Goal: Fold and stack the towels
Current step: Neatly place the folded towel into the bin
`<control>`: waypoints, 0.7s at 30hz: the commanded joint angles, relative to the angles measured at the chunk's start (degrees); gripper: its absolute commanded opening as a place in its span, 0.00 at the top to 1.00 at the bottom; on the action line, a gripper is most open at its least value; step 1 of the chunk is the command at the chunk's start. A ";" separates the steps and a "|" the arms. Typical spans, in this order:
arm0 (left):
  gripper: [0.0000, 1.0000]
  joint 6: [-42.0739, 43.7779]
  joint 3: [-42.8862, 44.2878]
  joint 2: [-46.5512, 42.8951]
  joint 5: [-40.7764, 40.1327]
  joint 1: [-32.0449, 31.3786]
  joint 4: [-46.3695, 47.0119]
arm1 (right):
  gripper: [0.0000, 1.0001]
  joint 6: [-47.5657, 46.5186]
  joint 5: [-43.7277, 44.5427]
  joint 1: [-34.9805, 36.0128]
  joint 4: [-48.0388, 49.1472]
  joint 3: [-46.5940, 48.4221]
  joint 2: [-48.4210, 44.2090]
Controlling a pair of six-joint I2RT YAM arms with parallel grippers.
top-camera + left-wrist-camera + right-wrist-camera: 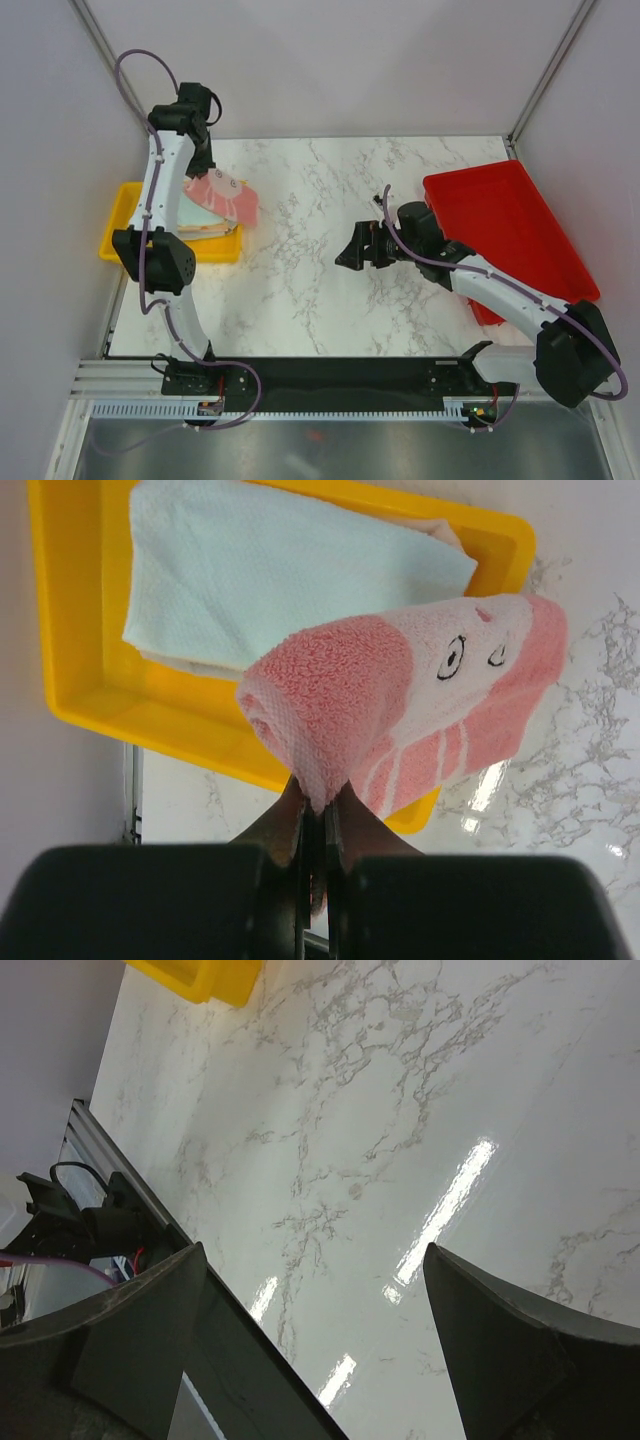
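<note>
Overhead, the left fingers (204, 166) hang above the yellow tray (118, 230), pressed together on an edge of the pink patterned towel (228, 198). The towel spreads away from them past the tray's rim, over the marble counter (300, 290). The right fingers (347, 255) stand wide apart above the counter, holding nothing, with a red tray (500, 225) behind them.

From the left wrist, the fingers are clamped on a rolled pink fold right at their tips. Beyond it a mint green towel (280, 570) lies in the yellow tray, with a paler cloth peeking out beneath.

From the right wrist, only marble shows between the spread fingers, with the yellow tray's corner far ahead.
</note>
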 commanded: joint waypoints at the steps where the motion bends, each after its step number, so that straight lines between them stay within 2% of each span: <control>1: 0.98 3.19 4.51 -0.87 1.06 2.77 -0.24 | 0.02 -1.10 0.65 -0.03 1.13 2.91 0.44; 6: 0.98 4.76 5.49 -0.61 1.95 5.32 1.17 | 0.02 -1.36 0.92 -0.03 1.04 3.69 1.14; 7: 0.98 4.94 5.05 -0.60 1.86 8.02 1.26 | 0.02 -1.36 0.83 -0.03 0.95 3.96 1.31; 12: 0.98 6.35 1.62 1.50 1.68 12.44 5.47 | 0.02 -2.06 0.48 -0.03 0.78 5.28 3.86; 16: 0.98 5.74 0.56 9.13 0.62 15.16 9.59 | 0.02 -2.41 -0.48 -0.03 0.69 6.42 6.76; 21: 0.89 3.81 2.57 17.58 -3.40 16.75 10.31 | 0.02 -3.82 0.39 -0.03 0.16 8.61 9.74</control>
